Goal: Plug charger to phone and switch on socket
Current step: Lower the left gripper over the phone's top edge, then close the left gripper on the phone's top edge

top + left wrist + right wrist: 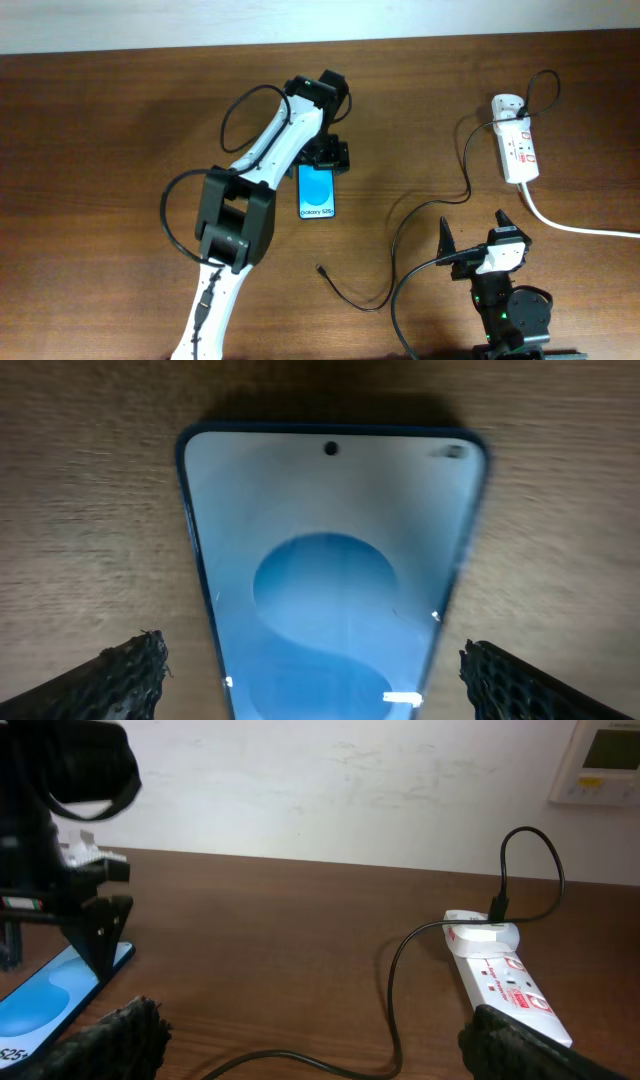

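Observation:
The phone [318,192] lies flat on the wooden table, its blue-and-white screen up. My left gripper [326,156] hovers over its far end, open. In the left wrist view [315,675] its fingers stand either side of the phone [330,550], apart from it. The charger cable [400,240] runs from the white socket strip [518,150] to a loose connector tip [320,269] on the table in front of the phone. My right gripper [474,232] is open and empty near the front edge. Its wrist view [325,1050] shows the cable [393,990], the socket [500,980] and the phone [45,1005].
The socket's thick white cord [580,228] runs off to the right edge. The left arm [240,200] stretches diagonally across the table's left middle. A pale wall [330,780] stands behind the table's far edge.

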Controlling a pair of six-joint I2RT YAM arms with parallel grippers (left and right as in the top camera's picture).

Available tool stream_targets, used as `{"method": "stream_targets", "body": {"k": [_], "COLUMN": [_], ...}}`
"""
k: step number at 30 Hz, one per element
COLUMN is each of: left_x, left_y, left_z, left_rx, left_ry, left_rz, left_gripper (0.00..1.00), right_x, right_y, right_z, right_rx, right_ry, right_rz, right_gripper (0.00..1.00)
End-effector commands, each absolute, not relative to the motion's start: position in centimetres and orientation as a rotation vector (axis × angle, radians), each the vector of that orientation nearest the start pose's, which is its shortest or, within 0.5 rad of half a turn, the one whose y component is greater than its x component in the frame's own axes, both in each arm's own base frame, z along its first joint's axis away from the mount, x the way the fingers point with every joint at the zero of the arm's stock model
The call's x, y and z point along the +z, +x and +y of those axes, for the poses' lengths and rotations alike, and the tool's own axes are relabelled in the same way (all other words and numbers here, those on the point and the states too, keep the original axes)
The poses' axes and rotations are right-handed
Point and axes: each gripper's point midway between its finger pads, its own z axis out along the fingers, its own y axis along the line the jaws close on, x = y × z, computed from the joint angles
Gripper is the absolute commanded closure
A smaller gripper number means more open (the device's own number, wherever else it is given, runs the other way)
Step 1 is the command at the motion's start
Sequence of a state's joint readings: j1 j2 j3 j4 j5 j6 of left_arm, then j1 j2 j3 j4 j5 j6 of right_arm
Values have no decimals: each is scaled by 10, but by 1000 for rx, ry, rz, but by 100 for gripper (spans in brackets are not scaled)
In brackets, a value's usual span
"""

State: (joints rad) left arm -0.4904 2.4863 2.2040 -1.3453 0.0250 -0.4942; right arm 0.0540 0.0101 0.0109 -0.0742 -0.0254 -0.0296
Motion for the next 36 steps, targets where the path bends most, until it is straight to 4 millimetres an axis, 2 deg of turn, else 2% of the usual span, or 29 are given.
{"method": "stream_targets", "body": {"k": [1, 3, 5, 8, 11, 15, 18, 29, 36], "left_x": [2, 2, 1, 1, -3, -17, -15, -14, -14], "left_y": [410, 413, 416, 415, 417, 402, 392, 381, 383], "left_z": [-221, -219, -220, -238, -231, -223, -218, -215, -218], "left_rx": [64, 93, 91, -59, -5, 56, 87, 122, 96], "left_ry": [-60, -164, -187, -189, -187, -122, -20, -14, -15], "left_rz": [3213, 3191, 3172, 3196, 3182, 3232, 3275, 3317, 3310], "left_gripper": [1, 1, 1, 1, 1, 1, 1, 0, 2], "right_x": [156, 156, 156, 156, 156, 156, 156, 156, 156], "right_y": [245, 245, 245, 245, 245, 245, 245, 245, 245], "right_z": [16, 16, 17, 16, 16, 16, 17, 16, 16], "right_rx": [38, 38, 38, 38, 38, 38, 38, 38, 38], "right_ry": [-80, -80, -81, -80, -80, -80, -81, -80, -80], "right_rz": [1646, 1646, 1646, 1646, 1646, 1647, 1646, 1646, 1647], "right_gripper": [2, 2, 2, 2, 2, 2, 2, 2, 2]}}
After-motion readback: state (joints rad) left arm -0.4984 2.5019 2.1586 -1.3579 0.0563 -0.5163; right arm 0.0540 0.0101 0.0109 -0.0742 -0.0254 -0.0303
